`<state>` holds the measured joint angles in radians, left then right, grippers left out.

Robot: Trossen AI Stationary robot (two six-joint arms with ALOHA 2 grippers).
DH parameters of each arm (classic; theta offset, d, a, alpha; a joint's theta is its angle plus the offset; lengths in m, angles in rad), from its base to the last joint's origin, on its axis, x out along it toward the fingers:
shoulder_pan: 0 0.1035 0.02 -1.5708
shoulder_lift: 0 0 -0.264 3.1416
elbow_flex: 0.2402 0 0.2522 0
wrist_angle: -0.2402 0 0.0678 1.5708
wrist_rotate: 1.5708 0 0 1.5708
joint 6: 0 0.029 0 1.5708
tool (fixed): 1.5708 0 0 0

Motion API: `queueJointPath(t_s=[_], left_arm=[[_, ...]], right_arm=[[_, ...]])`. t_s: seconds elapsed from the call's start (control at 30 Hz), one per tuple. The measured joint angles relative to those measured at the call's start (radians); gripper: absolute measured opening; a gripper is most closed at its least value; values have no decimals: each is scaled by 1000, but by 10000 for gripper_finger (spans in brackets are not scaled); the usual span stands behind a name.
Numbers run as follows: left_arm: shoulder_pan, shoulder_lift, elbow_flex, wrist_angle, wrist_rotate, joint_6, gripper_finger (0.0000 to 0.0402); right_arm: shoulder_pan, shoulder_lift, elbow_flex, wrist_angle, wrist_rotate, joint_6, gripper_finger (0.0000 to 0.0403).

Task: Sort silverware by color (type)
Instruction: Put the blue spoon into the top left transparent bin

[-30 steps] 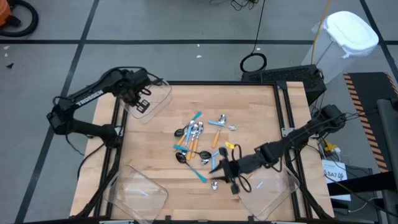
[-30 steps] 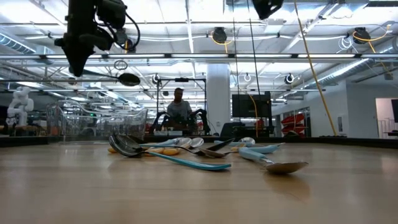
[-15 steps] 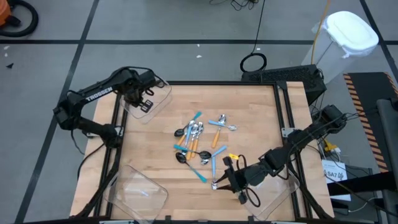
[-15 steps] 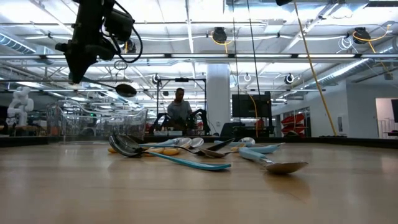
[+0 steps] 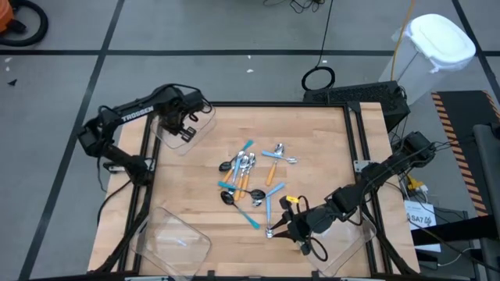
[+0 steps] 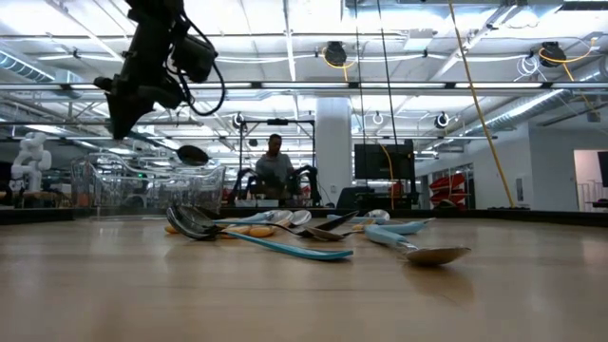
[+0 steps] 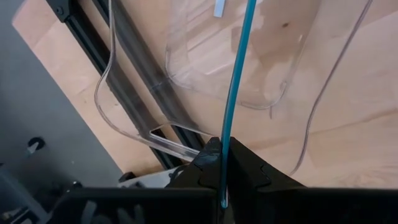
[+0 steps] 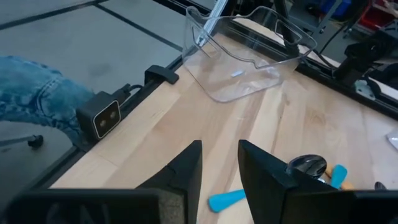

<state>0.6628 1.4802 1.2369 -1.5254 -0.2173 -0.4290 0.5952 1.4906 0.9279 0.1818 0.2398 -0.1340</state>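
The silverware (image 5: 250,176), small spoons with light-blue or orange handles, lies in a loose pile at mid-table. My left gripper (image 5: 185,119) hangs over the clear bin (image 5: 191,133) at the far left corner, shut on one spoon with a light-blue handle (image 7: 236,74). In the low view that spoon's black bowl (image 6: 193,154) sticks out sideways from the gripper (image 6: 119,123). My right gripper (image 5: 272,228) stands open at the pile's near side with nothing between its fingers (image 8: 219,158). Just ahead of it lies a blue-handled spoon (image 8: 227,200). My left gripper pinches the spoon's light-blue handle (image 7: 222,168) between its two fingers, near the handle's free end. The fingers slant steeply down from above. The handle runs on past the fingertips toward the bowl. The spoon is lifted clear, above the bin.
Two more clear bins stand at the near left (image 5: 176,238) and near right (image 5: 340,242) corners. A small camera (image 8: 102,118) sits at the table's near edge, with a person's leg (image 8: 31,81) beyond it. Bare wood lies between the pile and the bins.
My left gripper has sunk. The spoon has gone down with it, still held. My right gripper first went a little toward the near edge and rolled at the wrist, then stood still, still open.
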Motion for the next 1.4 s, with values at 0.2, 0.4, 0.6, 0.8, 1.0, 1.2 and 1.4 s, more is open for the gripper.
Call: queueJointPath(t_s=[0.2, 0.4, 0.6, 0.8, 1.0, 1.2, 1.4], left_arm=[[0, 54, 0, 7, -17, 12, 14], [0, 106, 0, 9, -20, 30, 14], [0, 130, 0, 12, -30, 35, 14], [0, 131, 0, 28, -51, 34, 15], [0, 131, 0, 70, -51, 33, 15], [-3, 131, 0, 80, -48, 27, 15], [-3, 131, 0, 80, -45, 8, 15]], right_arm=[[-4, 0, 0, 0, -1, -34, 100], [-23, 0, 0, 0, -1, -36, 100], [-33, 0, 0, -4, -1, -27, 100], [-33, 0, 0, -34, -1, -17, 100], [-33, 0, 0, -37, -1, -9, 100], [-33, 0, 0, -37, -2, -9, 100], [-33, 0, 0, -37, -1, -4, 100]])
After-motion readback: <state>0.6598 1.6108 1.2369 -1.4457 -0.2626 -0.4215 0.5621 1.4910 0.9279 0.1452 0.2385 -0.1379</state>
